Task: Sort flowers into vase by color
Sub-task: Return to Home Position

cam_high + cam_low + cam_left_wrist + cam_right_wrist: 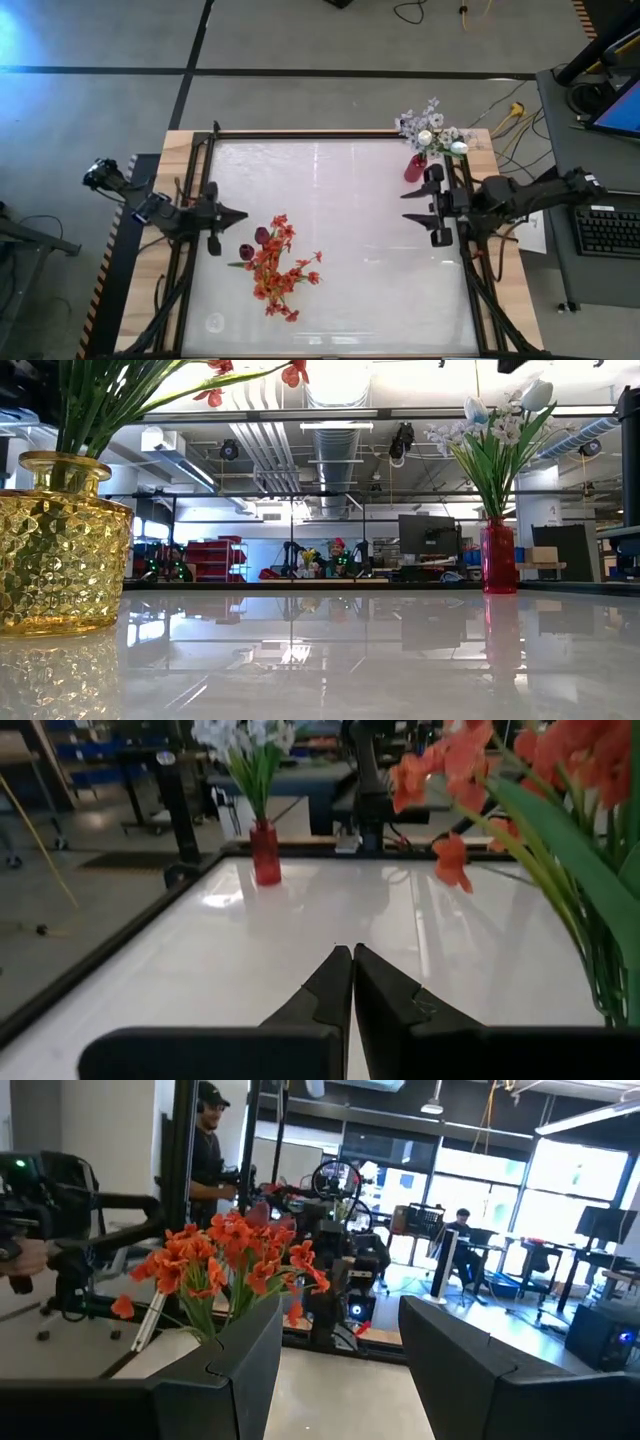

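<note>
Red-orange blossom sprays (275, 265) and dark maroon tulip buds (262, 237) stand with their green stems in a yellow glass vase (60, 545) near the table's left front. White and pale lavender sprays with white buds (430, 130) stand in a small red vase (415, 166) at the far right corner. My left gripper (238, 213) is shut and hovers just left of the red-orange bunch (470, 760). My right gripper (408, 208) is open at the right side, near the red vase, and faces the red-orange flowers (225, 1255). Neither gripper holds anything.
A black frame (330, 136) borders the glossy white table top. The middle of the table (350, 220) between the two vases is bare. A person (205, 1140) stands beyond the table's left side, and a desk with a keyboard (608, 228) lies off to the right.
</note>
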Tool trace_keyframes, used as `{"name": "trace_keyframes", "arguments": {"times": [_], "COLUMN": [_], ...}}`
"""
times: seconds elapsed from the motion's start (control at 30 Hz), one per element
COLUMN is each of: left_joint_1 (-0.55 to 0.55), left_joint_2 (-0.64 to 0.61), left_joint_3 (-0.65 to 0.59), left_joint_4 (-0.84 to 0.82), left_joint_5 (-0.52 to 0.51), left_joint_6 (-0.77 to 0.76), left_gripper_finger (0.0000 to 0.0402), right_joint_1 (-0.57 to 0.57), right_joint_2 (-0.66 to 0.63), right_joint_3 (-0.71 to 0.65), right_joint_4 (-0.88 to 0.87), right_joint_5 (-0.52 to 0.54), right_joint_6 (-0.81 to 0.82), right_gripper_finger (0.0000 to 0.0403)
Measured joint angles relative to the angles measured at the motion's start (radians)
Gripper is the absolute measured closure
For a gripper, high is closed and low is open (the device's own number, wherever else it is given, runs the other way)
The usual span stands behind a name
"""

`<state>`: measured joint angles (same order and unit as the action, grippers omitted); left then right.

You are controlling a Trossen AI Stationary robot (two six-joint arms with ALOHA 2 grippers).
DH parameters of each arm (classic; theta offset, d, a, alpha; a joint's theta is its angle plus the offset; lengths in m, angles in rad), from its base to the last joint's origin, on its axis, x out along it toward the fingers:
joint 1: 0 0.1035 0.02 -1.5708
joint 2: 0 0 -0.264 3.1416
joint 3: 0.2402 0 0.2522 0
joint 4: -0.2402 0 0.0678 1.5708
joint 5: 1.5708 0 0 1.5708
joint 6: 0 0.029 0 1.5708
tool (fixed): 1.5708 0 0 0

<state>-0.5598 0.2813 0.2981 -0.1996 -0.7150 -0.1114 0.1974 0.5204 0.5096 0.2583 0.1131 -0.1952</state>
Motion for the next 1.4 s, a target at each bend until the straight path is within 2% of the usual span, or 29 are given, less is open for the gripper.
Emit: {"name": "trace_keyframes", "arguments": {"times": [0.27, 0.43, 0.6, 0.77, 1.03, 1.4], "left_joint_1": [0.004, 0.006, 0.006, 0.008, 0.008, 0.008], "left_joint_2": [-0.123, -0.204, -0.283, -0.282, -0.28, -0.27], "left_joint_3": [-0.031, -0.121, -0.202, -0.226, -0.226, -0.226], "left_joint_4": [-0.002, 0.014, 0.045, 0.064, 0.065, 0.061], "left_joint_5": [-0.002, -0.009, -0.049, -0.061, -0.092, -0.142], "left_joint_6": [0.048, 0.013, -0.009, -0.023, -0.012, 0.024], "left_gripper_finger": [0.0401, 0.0402, 0.0402, 0.0402, 0.0402, 0.0402], "right_joint_1": [0.0, 0.0, 0.0, 0.0, -0.002, -0.002], "right_joint_2": [-0.124, -0.194, -0.277, -0.372, -0.52, -0.506], "right_joint_3": [-0.108, -0.168, -0.239, -0.313, -0.397, -0.414], "right_joint_4": [0.001, 0.016, 0.017, 0.036, 0.042, 0.011], "right_joint_5": [0.019, 0.021, 0.076, 0.123, 0.126, 0.182], "right_joint_6": [0.04, 0.047, 0.066, 0.078, 0.075, 0.054], "right_gripper_finger": [0.0209, 0.0209, 0.0209, 0.0209, 0.0209, 0.0209]}}
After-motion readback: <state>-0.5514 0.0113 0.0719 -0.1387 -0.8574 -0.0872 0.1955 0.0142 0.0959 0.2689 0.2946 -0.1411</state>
